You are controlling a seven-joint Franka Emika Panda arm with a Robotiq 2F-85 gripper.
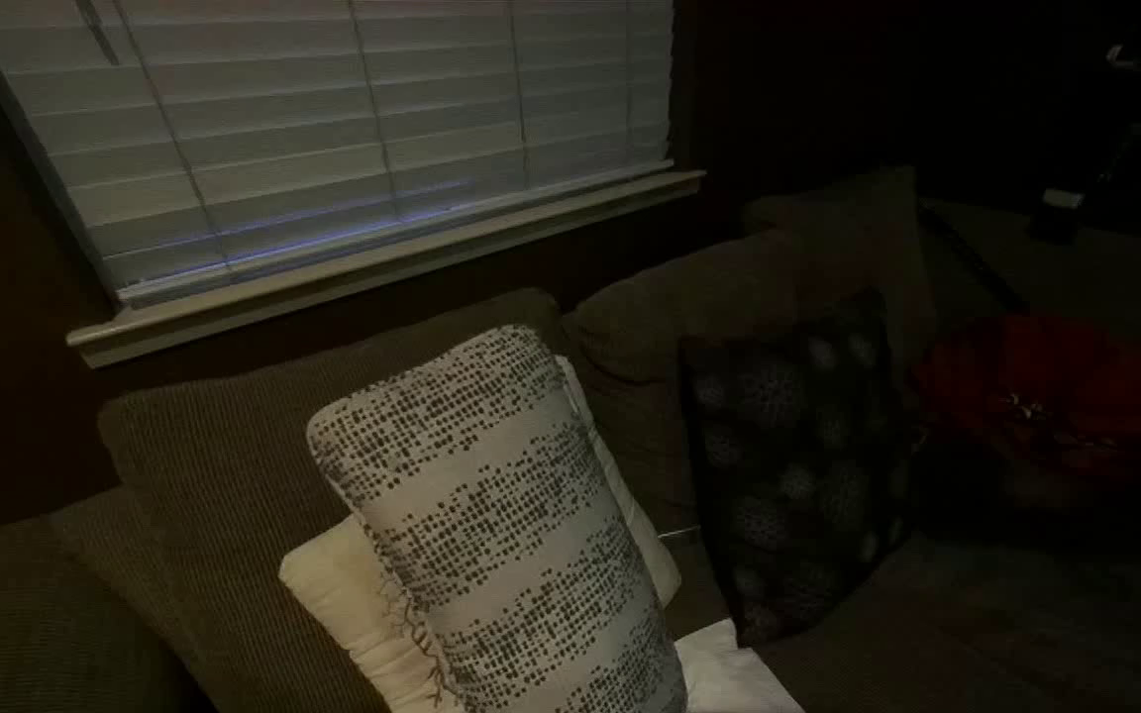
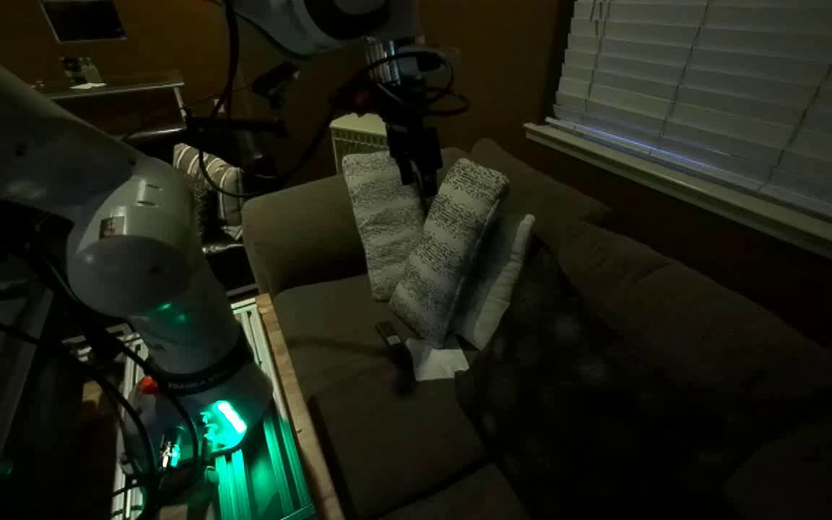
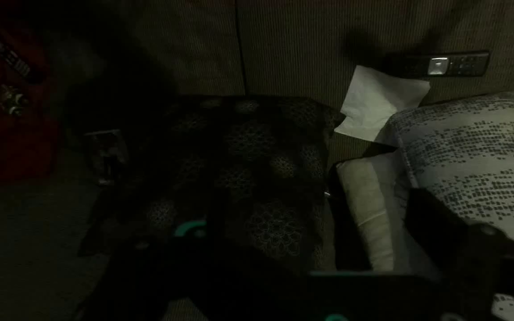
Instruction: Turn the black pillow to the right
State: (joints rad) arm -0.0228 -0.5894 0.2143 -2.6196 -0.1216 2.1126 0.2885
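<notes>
The black pillow (image 1: 798,475) with pale dotted flowers leans upright against the couch back in an exterior view. In an exterior view its dark front (image 2: 568,339) is hard to make out. In the wrist view the black pillow (image 3: 250,142) lies left of centre, its lower part covered by the gripper. My gripper (image 2: 417,184) hangs above the couch, seen in front of the speckled pillows. In the wrist view the gripper's fingers (image 3: 319,198) are wide apart with nothing held. The left finger overlaps the black pillow from above; the right overlaps the cream and speckled pillows.
A speckled pillow (image 1: 521,525) leans on a cream pillow (image 1: 363,594) beside the black pillow. Another speckled pillow (image 2: 383,224) stands by the armrest. A white paper (image 3: 373,104) and a remote (image 3: 458,64) lie on the seat. A red item (image 1: 1056,396) lies beyond the black pillow.
</notes>
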